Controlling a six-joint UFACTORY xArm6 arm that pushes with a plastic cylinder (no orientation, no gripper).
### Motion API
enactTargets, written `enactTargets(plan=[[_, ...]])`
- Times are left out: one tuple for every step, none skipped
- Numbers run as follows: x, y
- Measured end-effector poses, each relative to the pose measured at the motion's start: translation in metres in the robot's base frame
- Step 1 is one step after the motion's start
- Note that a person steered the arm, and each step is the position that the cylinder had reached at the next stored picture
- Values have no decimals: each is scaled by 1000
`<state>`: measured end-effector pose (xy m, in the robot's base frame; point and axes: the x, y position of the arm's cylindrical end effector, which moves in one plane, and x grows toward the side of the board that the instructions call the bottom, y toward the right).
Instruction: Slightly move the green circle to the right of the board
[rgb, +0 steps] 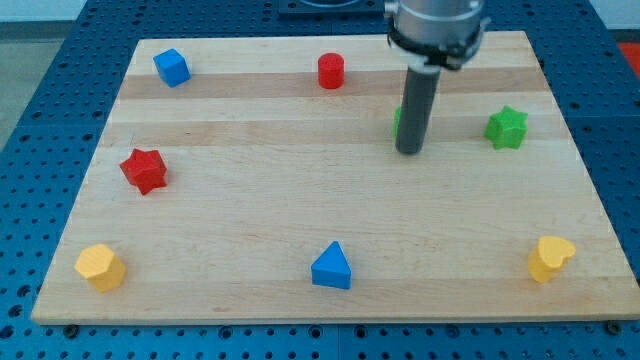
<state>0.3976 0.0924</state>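
The green circle (398, 122) is at the upper right of the wooden board (300, 200), mostly hidden behind my rod; only a green sliver shows at the rod's left edge. My tip (409, 151) rests on the board just below and in front of the green circle, touching or nearly touching it. A green star (507, 127) lies to the right of the tip.
A red cylinder (331, 71) sits at top centre, a blue cube (171, 67) at top left, a red star (144, 170) at left. A yellow hexagon-like block (101, 267) is at bottom left, a blue triangle (331, 267) at bottom centre, a yellow heart (550, 258) at bottom right.
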Motion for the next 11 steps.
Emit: enactTargets(plan=[[-40,0],[-49,0],[-24,0],[-25,3],[-33,-5],[-45,-18],[-35,-31],[-53,-33],[-77,-36],[-87,-31],[-143,6]])
